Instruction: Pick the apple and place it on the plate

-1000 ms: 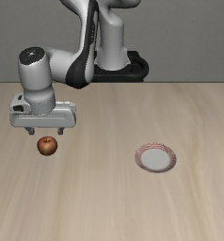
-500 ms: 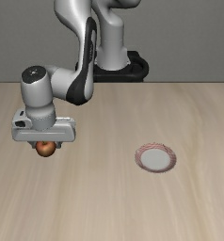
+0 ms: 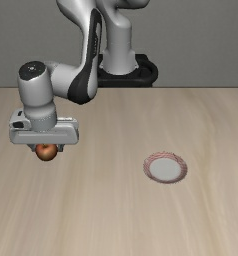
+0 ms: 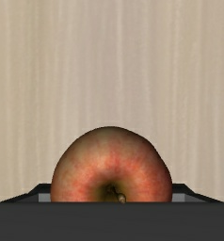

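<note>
Since my gripper [image 3: 47,147] is clamped on the apple [image 3: 47,152], the fruit hangs under my hand, well apart from the plate [image 3: 166,157].

Both fingers press the apple's flanks from opposite sides, which is why it sits centred between them in the wrist view, its stem dimple facing my camera and the bare wooden table [image 3: 121,220] beyond it. I hold it from above with my hand pointing straight down, so the round body cannot roll out sideways. It appears to be just off the table, though I cannot be sure of the gap. The plate lies empty toward the exterior view's right, so I judge that the pick is made and the carry across is yet to come.
</note>
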Tool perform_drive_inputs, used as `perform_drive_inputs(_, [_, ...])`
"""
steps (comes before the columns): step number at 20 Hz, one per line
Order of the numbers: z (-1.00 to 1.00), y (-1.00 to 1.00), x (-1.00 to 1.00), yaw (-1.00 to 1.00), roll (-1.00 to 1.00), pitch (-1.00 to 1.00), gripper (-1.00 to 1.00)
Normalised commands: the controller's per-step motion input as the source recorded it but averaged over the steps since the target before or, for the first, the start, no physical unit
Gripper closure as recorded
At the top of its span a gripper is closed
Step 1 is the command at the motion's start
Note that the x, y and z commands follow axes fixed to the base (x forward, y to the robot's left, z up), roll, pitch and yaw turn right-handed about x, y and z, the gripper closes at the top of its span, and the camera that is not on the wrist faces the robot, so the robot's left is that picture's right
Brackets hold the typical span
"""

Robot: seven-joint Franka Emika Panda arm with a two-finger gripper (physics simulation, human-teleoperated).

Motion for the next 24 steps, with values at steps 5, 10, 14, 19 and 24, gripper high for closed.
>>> perform_drive_inputs(5, [0.8,0.2,0.0,0.0,0.0,0.0,1.0])
perform_drive_inputs(10, [0.0,1.0,0.0,0.0,0.0,0.0,1.0])
perform_drive_inputs(14, [0.0,1.0,0.0,0.0,0.0,0.0,1.0])
perform_drive_inputs(19, [0.0,1.0,0.0,0.0,0.0,0.0,1.0])
perform_drive_inputs(24, [0.0,1.0,0.0,0.0,0.0,0.0,1.0])
